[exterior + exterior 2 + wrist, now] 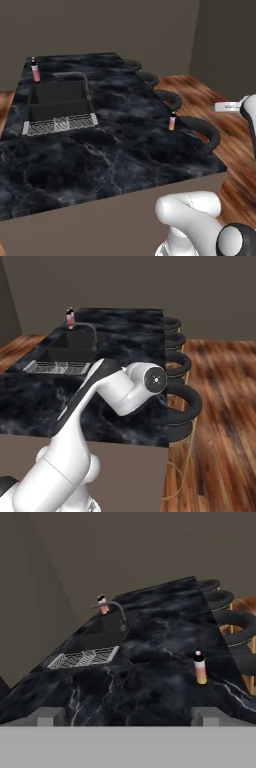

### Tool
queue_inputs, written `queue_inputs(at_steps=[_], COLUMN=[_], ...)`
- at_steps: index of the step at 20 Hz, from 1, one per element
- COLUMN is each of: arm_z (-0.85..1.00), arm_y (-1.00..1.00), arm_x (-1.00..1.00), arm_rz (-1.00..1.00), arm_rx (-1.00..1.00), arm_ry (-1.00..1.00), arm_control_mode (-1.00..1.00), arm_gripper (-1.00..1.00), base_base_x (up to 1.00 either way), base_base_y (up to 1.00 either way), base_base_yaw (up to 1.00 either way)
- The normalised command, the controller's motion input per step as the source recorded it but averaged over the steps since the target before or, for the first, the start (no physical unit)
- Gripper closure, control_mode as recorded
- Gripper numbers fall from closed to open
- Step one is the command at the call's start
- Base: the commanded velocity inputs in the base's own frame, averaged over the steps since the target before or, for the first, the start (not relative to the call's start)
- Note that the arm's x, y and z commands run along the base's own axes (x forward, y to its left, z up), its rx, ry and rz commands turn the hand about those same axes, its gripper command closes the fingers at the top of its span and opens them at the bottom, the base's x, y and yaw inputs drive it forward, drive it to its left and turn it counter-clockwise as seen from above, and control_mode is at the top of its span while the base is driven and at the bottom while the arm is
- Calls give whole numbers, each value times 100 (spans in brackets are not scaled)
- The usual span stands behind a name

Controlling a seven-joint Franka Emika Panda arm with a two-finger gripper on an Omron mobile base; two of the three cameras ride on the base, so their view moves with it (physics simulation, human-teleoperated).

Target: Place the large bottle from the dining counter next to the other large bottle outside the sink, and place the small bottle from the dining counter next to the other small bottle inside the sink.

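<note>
The dining counter (pixel 125 150) is a black veined slab with the sink (pixel 57 100) set in its far left, under a curved faucet (pixel 80 77). A large pink bottle with a black cap (pixel 35 69) (pixel 70 317) (pixel 102 604) stands outside the sink at its far corner. A small orange-pink bottle (pixel 172 121) (pixel 200 668) stands upright near the counter's stool-side edge. My gripper (pixel 127 716) (pixel 220 107) hovers inside that edge, higher than the small bottle and short of it, open and empty. The sink's inside is visible in the left base view. The other large bottle is right beside the first.
A ribbed drain rack (pixel 60 125) (pixel 82 658) lies at the sink's near end. Round black stools (pixel 200 127) (pixel 180 401) (pixel 235 624) line the counter's right side over a wooden floor. My arm's elbow (pixel 155 378) blocks part of the counter in the right base view.
</note>
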Motion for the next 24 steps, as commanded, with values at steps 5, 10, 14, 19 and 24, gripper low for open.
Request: queue_inputs(at_steps=[5, 10, 14, 19, 24], arm_z=[0, 0, 0, 0, 0], arm_y=[0, 0, 0, 0, 0], arm_x=[0, 0, 0, 0, 0], arm_rz=[0, 0, 0, 0, 0], arm_rx=[0, 0, 0, 0, 0], arm_ry=[0, 0, 0, 0, 0], arm_control_mode=[100, 100, 100, 100, 100], arm_gripper=[-100, -100, -100, -100, -100], base_base_x=[12, 21, 53, 63, 35], base_base_y=[-60, -17, 19, 14, 0], base_base_yaw=[20, 10, 0, 0, 0])
